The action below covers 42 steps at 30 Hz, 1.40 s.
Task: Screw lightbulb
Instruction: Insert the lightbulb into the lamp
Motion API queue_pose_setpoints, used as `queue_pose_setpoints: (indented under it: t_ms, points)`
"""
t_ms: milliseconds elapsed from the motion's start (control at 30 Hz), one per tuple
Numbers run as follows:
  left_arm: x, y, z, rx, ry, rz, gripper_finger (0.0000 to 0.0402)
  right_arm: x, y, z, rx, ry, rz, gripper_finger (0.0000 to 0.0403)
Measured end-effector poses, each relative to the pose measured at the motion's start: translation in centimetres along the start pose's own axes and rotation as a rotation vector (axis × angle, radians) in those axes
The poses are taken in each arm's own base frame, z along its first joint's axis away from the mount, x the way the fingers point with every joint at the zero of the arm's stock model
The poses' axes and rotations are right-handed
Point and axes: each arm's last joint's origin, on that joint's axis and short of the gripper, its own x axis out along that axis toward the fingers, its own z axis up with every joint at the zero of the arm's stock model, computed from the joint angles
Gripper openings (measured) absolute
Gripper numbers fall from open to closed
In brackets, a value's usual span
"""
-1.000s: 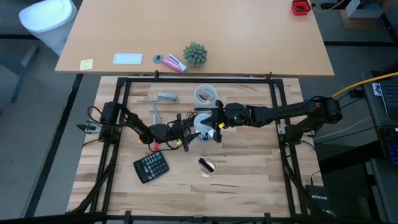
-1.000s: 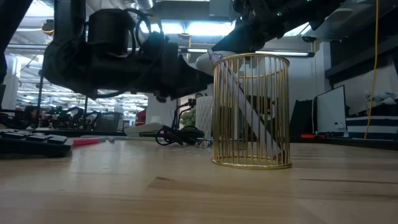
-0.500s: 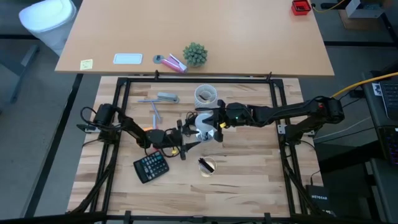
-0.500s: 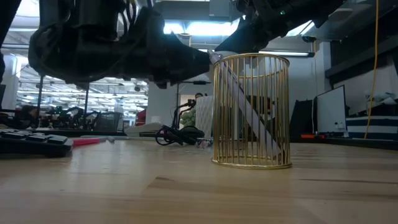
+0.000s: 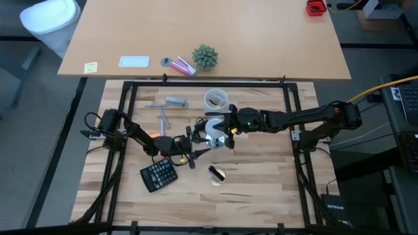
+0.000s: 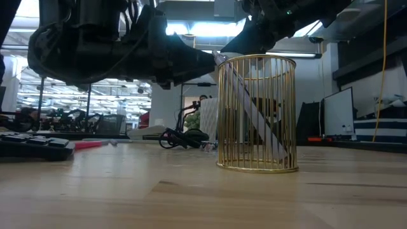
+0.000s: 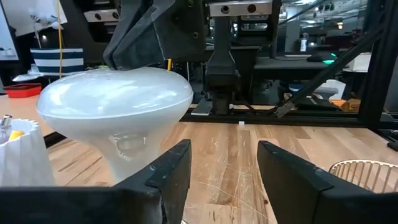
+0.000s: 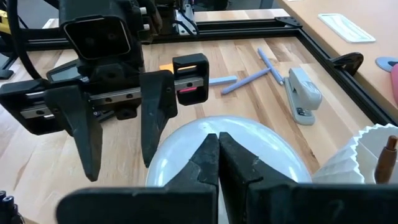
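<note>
The white lightbulb (image 5: 211, 128) stands at the table's middle with its wide dome (image 7: 115, 99) up and its neck pointing down; its silver base shows between my two grippers. My right gripper (image 8: 218, 138) comes from the table's right, shut, with its tips at the dome's top. My left gripper (image 7: 224, 152) is level and open, just to the near left of the bulb (image 8: 261, 146). The bulb stands beside its fingers, not between them. My right gripper rests its shut fingertips on the top of the bulb's dome (image 8: 198, 129). The fingers (image 7: 146, 43) slant down onto it from the table's right side. The bulb stays upright below them.
A gold wire cup (image 6: 257, 114) stands near the bulb toward the near edge (image 5: 217, 173). A black calculator (image 5: 159, 175) lies at the near left. A pleated pale cup (image 5: 217, 99), a stapler (image 5: 176, 102) and blue sticks (image 5: 163, 117) lie on the far side.
My left gripper has shifted a little toward the table's near edge and risen slightly, then kept still. The bulb and my right gripper have stayed where they were.
</note>
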Motion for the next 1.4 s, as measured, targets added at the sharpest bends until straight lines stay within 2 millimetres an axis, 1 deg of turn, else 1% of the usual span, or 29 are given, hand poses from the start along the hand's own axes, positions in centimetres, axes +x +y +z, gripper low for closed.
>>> queue_pose_setpoints:
  t_ms: [133, 367, 667, 933, 1133, 1400]
  points:
    - [0.0, 0.0, 0.1, -0.004, -0.01, 0.001, 0.0155, 0.0, 0.0, 0.0, 0.0, 0.0, 0.0, 0.0005]
    - [0.0, 0.1, 1.0, 0.024, -0.102, 0.008, 0.0116, 0.0, 0.0, 0.0, 0.0, -0.001, 0.0, 0.0005]
    - [0.3, 1.1, 1.0, 0.018, -0.099, 0.042, 0.0084, 0.0, 0.0, 0.0, 0.0, -0.001, 0.0, 0.0005]
    - [0.4, 1.6, 1.0, 0.011, -0.099, 0.06, 0.0076, 0.0, 0.0, 0.0, 0.001, 0.0, 0.0, 0.0005]
    - [0.4, 1.8, 1.0, 0.042, -0.094, 0.137, 0.0076, 0.0, 0.0, 0.0, 0.001, 0.003, 0.0, 0.0005]
    - [0.4, 1.9, 0.9, 0.051, -0.085, 0.175, 0.0076, 0.0, -0.1, 0.0, 0.001, 0.005, 0.001, 0.0005]
